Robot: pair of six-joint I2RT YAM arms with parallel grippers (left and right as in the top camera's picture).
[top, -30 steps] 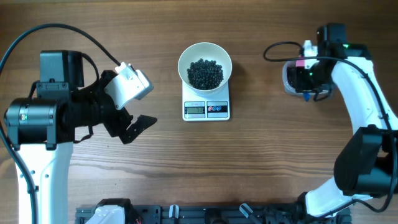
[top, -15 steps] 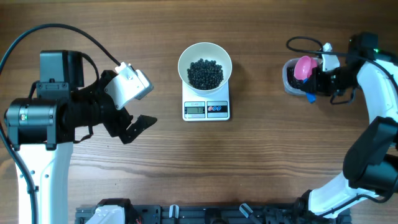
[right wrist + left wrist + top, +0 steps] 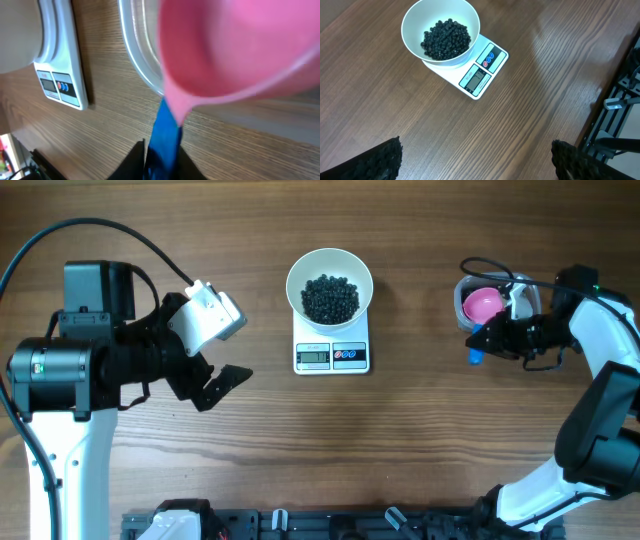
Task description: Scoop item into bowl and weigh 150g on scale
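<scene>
here the right pincer straddles the scoop handle, grip unclear, far from bowl.

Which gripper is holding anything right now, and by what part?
Left gripper: open, nothing held. Right gripper straddles the scoop at its blue handle, cup over the tub; whether it grips cannot be told.

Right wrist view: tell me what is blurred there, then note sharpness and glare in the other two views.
Right wrist view: the pink scoop and its blue handle sit close to the lens and blur, while the scale is sharper. Left wrist view: the bowl and black beads are crisp; a pale sheen lies on the table. Overhead view: evenly lit, sharp throughout.
</scene>
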